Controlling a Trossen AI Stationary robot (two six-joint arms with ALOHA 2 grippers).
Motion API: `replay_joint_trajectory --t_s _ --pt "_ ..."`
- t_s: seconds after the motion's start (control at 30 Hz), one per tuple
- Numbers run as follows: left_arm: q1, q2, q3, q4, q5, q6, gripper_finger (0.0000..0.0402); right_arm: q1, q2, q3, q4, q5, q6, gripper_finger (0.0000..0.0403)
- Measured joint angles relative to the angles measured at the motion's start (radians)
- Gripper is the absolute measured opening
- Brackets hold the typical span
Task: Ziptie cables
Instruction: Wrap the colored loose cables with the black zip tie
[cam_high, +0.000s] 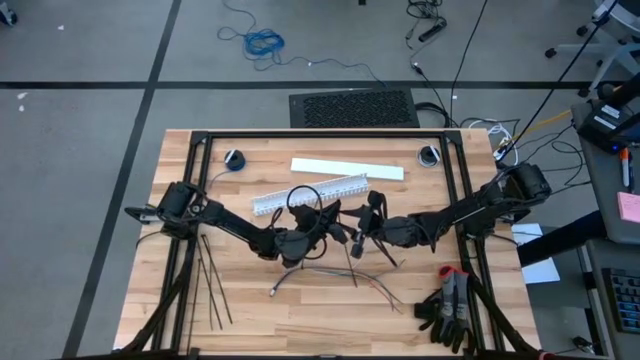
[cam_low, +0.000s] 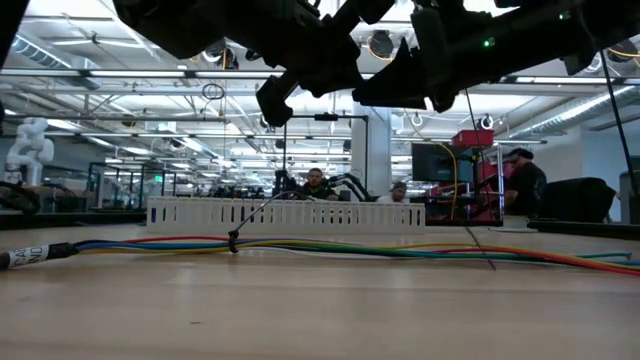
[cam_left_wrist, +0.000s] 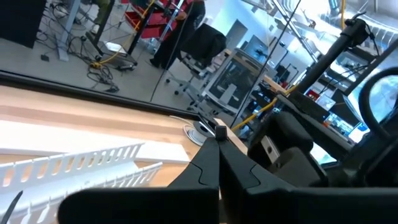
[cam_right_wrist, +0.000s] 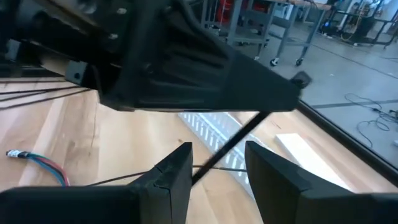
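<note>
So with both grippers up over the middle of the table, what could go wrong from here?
The left gripper is shut on a thin ziptie that passes between the right gripper's open fingers; a mistimed close could miss or bend it. Both wrists sit close and could collide. The cables lie loose below, unheld.

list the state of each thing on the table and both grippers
left gripper: shut, raised above the table middle, pinching a ziptie
right gripper: open, raised, facing the left one, a ziptie strip running between its fingers
cables: lying flat on the table, already cinched by one ziptie near one end
spare zipties: lying loose near the left arm's base
slotted duct: lying flat behind the cables
gloves: lying unused near the right front corner
</note>
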Motion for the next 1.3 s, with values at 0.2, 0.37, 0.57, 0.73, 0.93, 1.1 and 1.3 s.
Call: replay_joint_trajectory --t_s 0.2,0.37,0.57,0.73,0.93,1.1,1.3 --pt "0.0 0.0 0.0 0.001 0.0 0.0 0.0 -0.012 0.02 0.0 -0.008 0.013 0.035 0.0135" --pt "0.001 0.0 0.0 0.001 0.0 0.0 0.0 -0.015 0.021 0.0 -0.018 0.015 0.043 0.0077" --pt "-0.001 0.0 0.0 0.0 -0.002 0.018 0.0 -0.003 0.021 0.0 -0.027 0.027 0.013 0.0004" --pt "-0.007 0.0 -0.001 0.006 0.022 0.139 0.0 0.015 0.021 0.0 -0.036 -0.009 0.018 0.0001" --pt "-0.054 -0.062 -0.005 0.025 0.095 0.411 0.0009 0.036 0.015 0.005 -0.044 -0.026 0.041 0.0001" --pt "-0.144 -0.16 -0.003 0.011 0.071 0.602 0.0031 0.041 0.013 0.006 -0.097 -0.06 0.063 0.0" --pt "-0.226 -0.205 0.002 -0.038 -0.003 0.63 0.004 0.045 0.015 0.005 -0.129 0.006 0.063 0.0"
